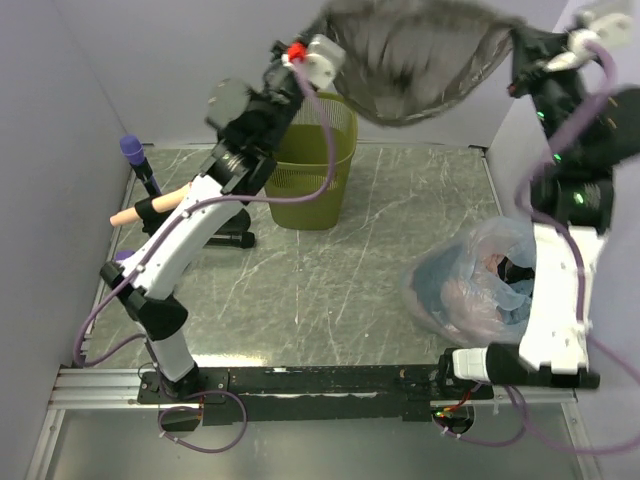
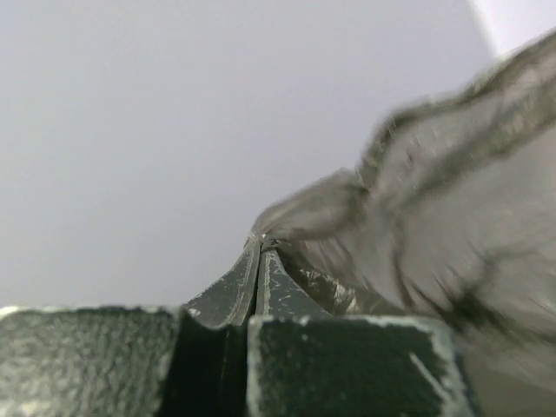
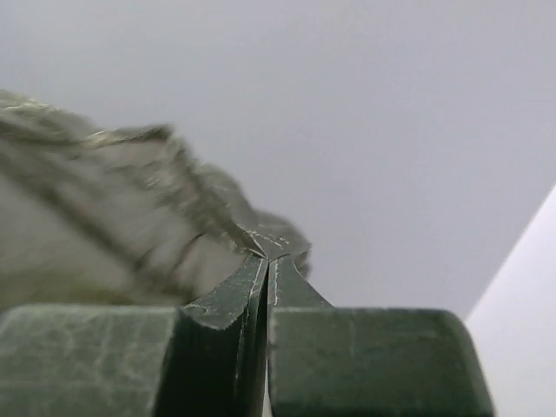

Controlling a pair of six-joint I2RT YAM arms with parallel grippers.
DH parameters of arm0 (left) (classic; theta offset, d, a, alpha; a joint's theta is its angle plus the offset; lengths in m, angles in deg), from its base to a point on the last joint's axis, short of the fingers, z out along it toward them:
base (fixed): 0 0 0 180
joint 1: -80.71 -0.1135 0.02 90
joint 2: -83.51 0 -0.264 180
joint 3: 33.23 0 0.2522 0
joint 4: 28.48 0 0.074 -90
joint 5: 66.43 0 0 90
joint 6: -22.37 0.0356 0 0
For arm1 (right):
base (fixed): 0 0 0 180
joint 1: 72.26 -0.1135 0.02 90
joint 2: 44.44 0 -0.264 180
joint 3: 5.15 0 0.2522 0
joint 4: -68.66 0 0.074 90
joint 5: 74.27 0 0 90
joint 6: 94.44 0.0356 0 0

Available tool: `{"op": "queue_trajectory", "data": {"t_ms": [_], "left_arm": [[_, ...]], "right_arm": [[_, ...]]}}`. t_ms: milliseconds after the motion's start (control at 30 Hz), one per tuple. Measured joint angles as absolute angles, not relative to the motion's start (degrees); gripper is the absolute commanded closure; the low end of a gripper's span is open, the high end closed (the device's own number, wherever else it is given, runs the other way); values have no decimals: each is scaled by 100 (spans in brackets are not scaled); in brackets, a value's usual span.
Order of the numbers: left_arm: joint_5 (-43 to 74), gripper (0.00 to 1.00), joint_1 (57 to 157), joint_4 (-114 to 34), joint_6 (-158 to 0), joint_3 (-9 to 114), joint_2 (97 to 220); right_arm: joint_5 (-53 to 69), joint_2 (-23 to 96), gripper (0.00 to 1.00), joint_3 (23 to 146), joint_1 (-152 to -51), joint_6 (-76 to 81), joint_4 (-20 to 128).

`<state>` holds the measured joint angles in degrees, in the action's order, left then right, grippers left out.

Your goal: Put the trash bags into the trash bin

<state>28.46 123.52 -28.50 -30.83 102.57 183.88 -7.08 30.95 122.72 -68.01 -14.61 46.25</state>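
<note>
A dark grey crinkly trash bag point(image 1: 420, 60) hangs stretched in the air between my two grippers, high above the table. My left gripper point(image 1: 335, 45) is shut on its left edge, and the wrist view shows the jaws pinching the film point(image 2: 434, 217) at the fingertips point(image 2: 259, 248). My right gripper point(image 1: 520, 45) is shut on the bag's right edge, with the plastic point(image 3: 113, 200) bunched at its tips point(image 3: 271, 256). The olive-green slatted trash bin point(image 1: 315, 170) stands upright on the table below the bag's left part, behind the left arm.
A clear bluish bag point(image 1: 470, 280) with pinkish and blue contents lies on the table at the right, by the right arm. A purple-tipped black stick point(image 1: 132, 152) and a peach-coloured handle point(image 1: 130, 215) sit at the left edge. White walls close the sides and back.
</note>
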Motion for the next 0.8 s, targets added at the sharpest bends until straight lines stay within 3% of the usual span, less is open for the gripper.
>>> {"op": "queue_trajectory", "data": {"t_ms": [100, 167, 333, 400, 500, 633, 800], "left_arm": [[2522, 99, 12470, -2081, -3142, 9923, 17875], [2089, 99, 12566, -1735, -3193, 9062, 17147], [935, 99, 12774, -1819, -2506, 6318, 15315], [581, 99, 12778, -2205, -1291, 4675, 14605], [437, 99, 12573, -3510, 175, 2769, 14577], [443, 99, 12369, -5381, 569, 2198, 14904], [207, 99, 12404, -5624, 344, 2754, 14118]], "right_arm": [[-1215, 2488, 100, 12210, -6840, -1557, 5307], [-1615, 1893, 100, 11933, -6947, -1765, 5563], [-2176, -229, 100, 9457, -7100, -2552, 5499], [-2465, -955, 100, 7994, -7133, -3352, 4693], [-2751, -743, 100, 6646, -7137, -4556, 2608], [-2863, -402, 100, 5802, -7129, -5089, 343], [-3440, -1309, 100, 6735, -7155, -5013, -415]]}}
